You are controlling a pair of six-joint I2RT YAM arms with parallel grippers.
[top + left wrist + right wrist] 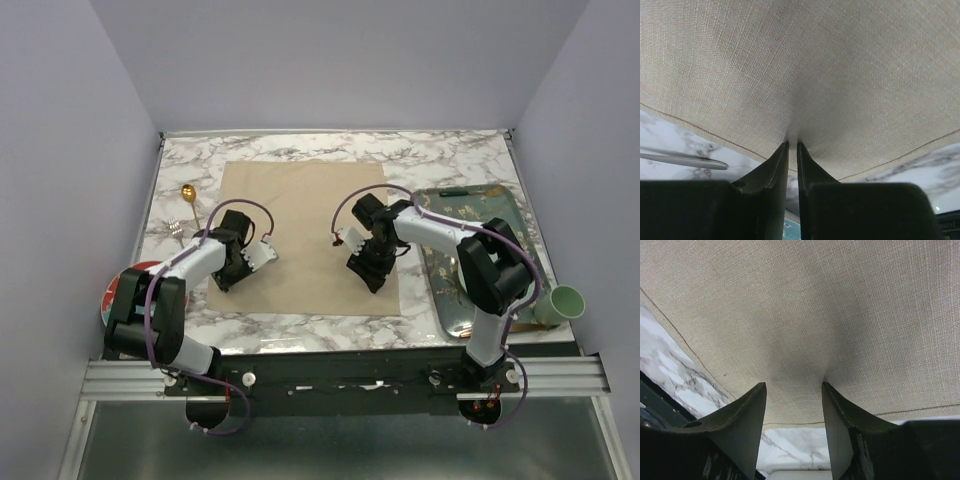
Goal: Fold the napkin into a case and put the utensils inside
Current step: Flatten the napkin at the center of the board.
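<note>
The beige napkin [305, 235] lies spread flat on the marble table. My left gripper [224, 282] points down onto its near left part. In the left wrist view its fingertips [792, 144] stand almost together and pinch a small pucker of the napkin [805, 65] just inside the hem. My right gripper [368, 280] presses on the near right part. In the right wrist view it [794, 385] is open, and the napkin [800, 305] bulges slightly between the tips. The gold spoon [188, 195] and the fork [177, 227] lie on the marble left of the cloth.
A patterned green tray [500, 215] sits right of the napkin, with a pale green cup [563, 304] by the near right corner. A red-rimmed plate [112, 292] lies at the near left edge. A thin shiny handle [685, 159] rests on the marble left of my left fingers.
</note>
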